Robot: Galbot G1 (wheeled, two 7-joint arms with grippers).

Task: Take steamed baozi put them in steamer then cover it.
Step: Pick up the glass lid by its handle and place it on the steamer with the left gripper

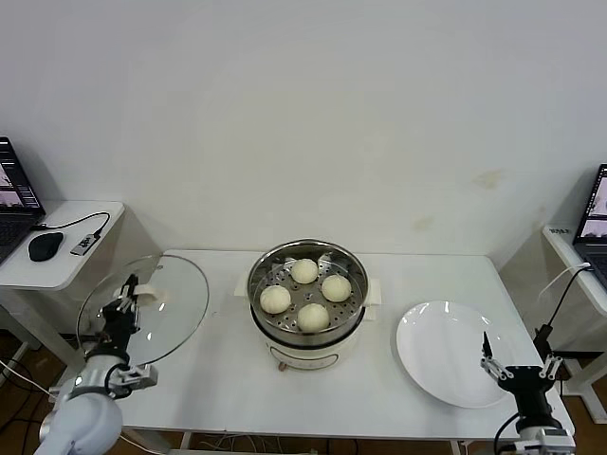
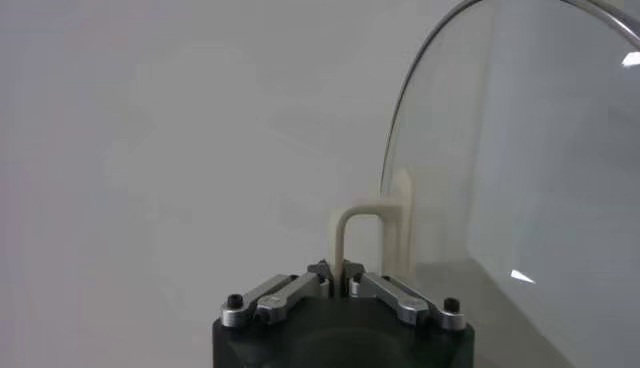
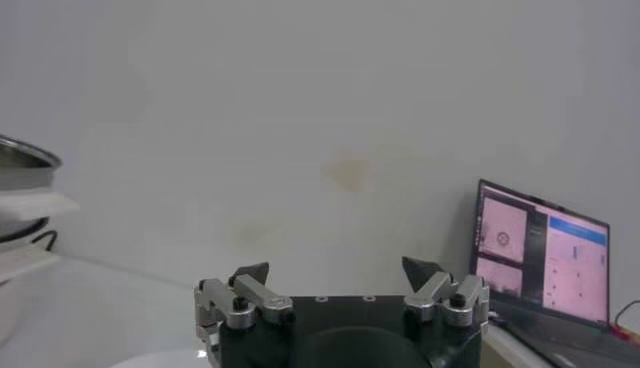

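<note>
Head view gives us four baozi [image 1: 305,295] sitting in the steamer [image 1: 307,301] mid-worktop [image 1: 218,379], so only the covering looks left. Our left claw [image 1: 124,305] is clamped tight on the handle of the cover [image 1: 144,310], holding it tilted over the worktop's left edge, presumably ready to carry across. Our right claw [image 1: 517,372] waits with jaws wide and holding nothing beside the white plate [image 1: 452,353].

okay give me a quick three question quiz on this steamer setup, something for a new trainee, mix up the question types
1. True or false: all four baozi sit inside the steamer.
2. Which gripper holds the cover? A) left B) right C) neither
3. Fill in: the right gripper hovers open beside the white ____.

Key
1. True.
2. A: the left gripper is shut on the cover's handle, lid off the pot.
3. Plate.
</note>
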